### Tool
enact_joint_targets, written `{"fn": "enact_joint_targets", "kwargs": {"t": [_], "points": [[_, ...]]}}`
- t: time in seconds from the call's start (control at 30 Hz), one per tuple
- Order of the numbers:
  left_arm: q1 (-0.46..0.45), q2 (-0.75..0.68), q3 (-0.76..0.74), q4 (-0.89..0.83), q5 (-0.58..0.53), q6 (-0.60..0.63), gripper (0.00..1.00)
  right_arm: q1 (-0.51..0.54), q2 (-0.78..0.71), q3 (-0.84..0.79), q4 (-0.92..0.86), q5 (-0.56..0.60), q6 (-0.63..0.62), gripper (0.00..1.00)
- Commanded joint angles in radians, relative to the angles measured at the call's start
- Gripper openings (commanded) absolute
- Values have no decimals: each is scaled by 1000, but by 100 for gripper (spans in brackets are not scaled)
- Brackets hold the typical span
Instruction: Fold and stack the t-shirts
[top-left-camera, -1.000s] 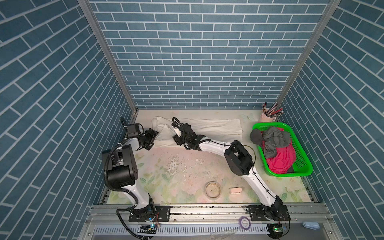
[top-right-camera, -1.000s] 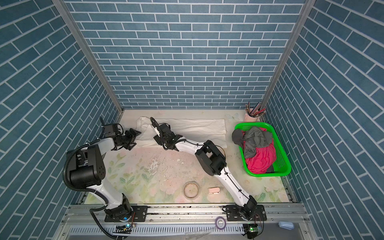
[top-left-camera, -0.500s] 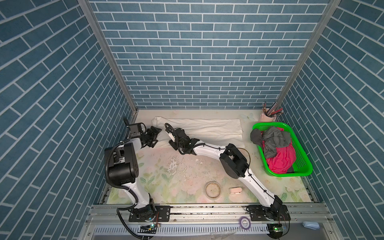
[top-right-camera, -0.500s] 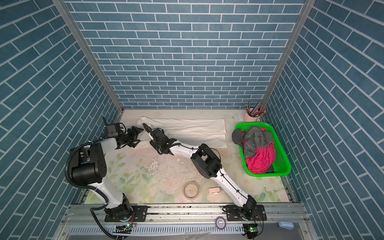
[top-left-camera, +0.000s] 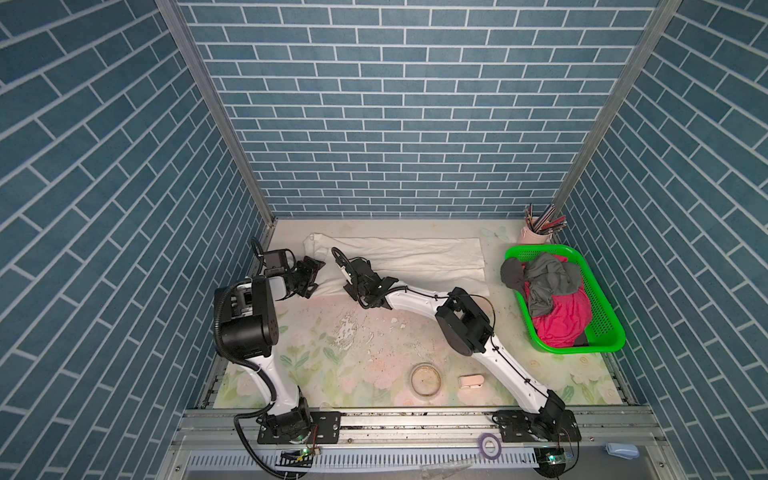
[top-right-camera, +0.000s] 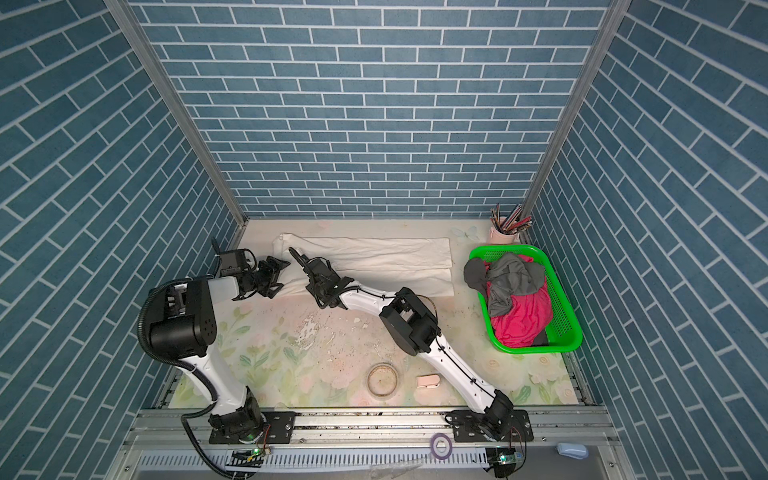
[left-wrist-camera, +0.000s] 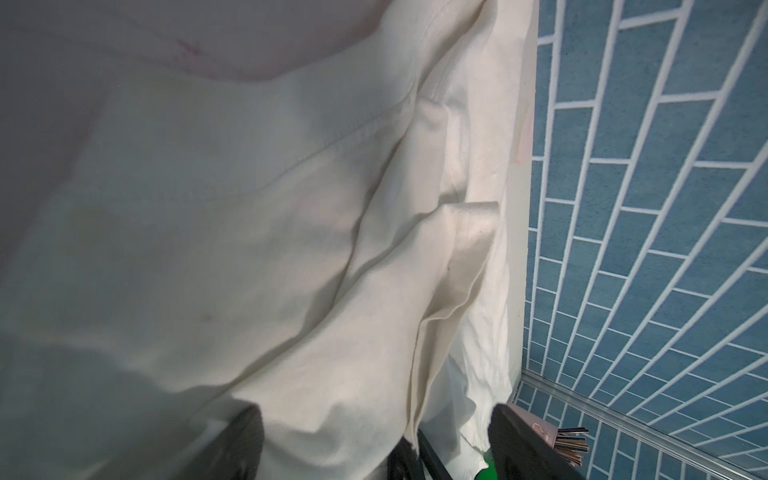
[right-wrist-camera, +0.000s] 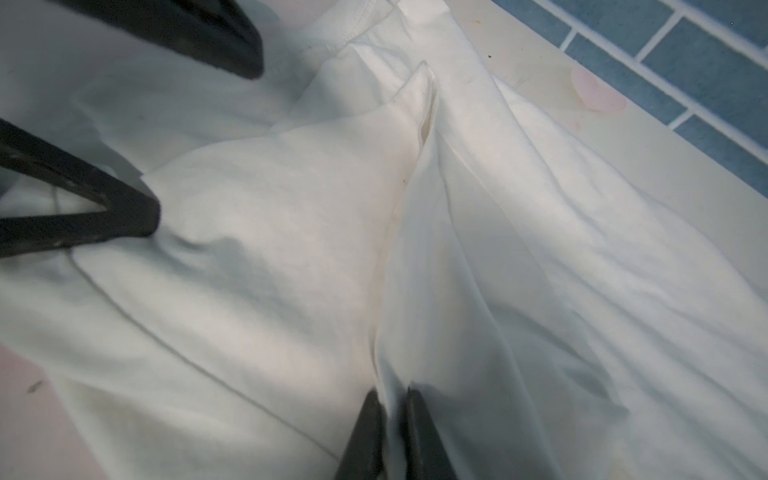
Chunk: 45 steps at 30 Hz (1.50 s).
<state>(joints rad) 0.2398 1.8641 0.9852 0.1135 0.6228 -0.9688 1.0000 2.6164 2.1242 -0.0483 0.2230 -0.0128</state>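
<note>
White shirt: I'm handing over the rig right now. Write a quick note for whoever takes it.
Right gripper: shut on a fold at the white shirt's left end.
Left gripper: open over that same end, holding nothing.
White shirt lies at the back as a long band; grey shirt and magenta shirt are heaped in the basket.
Done: lengthwise folds. Left: fold the band short, then fold the other two and stack.

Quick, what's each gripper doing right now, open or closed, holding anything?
Left gripper: open, gripping nothing.
Right gripper: shut on a fold of the cream-white t-shirt.
</note>
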Motion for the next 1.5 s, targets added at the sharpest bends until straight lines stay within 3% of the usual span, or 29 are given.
{"fn": "enact_joint_targets", "kwargs": {"t": [0.0,0.2,0.37,0.43,0.5,0.57,0.73,0.87,1.0,1.27,1.47], "points": [[4,38,-1,-18,-41,22,87,-35,-14,42,-17,7,-3,10],[6,47,-2,-28,-49,36,87,-92,38,120,-60,-44,37,7],[5,53,-3,-32,-54,41,87,-155,99,250,-131,-137,148,27],[7,52,-5,-33,-53,43,87,-179,107,314,-186,-163,200,28],[8,49,-3,-38,-56,49,87,-190,65,274,-161,-177,225,31],[9,42,3,-40,-62,55,87,-191,10,215,-124,-182,240,43],[9,-23,68,-143,-125,129,87,-213,-106,180,-173,-216,307,55],[-1,-116,127,-233,-188,187,87,-231,-282,16,-168,-226,309,84],[-66,-203,198,-360,-294,266,87,-263,-495,-249,-167,-186,306,97],[-237,-306,73,-391,-325,275,87,-372,-808,-700,-294,-55,282,98],[-266,-362,-62,-378,-264,223,87,-472,-1007,-1027,-270,-66,363,98]]}}
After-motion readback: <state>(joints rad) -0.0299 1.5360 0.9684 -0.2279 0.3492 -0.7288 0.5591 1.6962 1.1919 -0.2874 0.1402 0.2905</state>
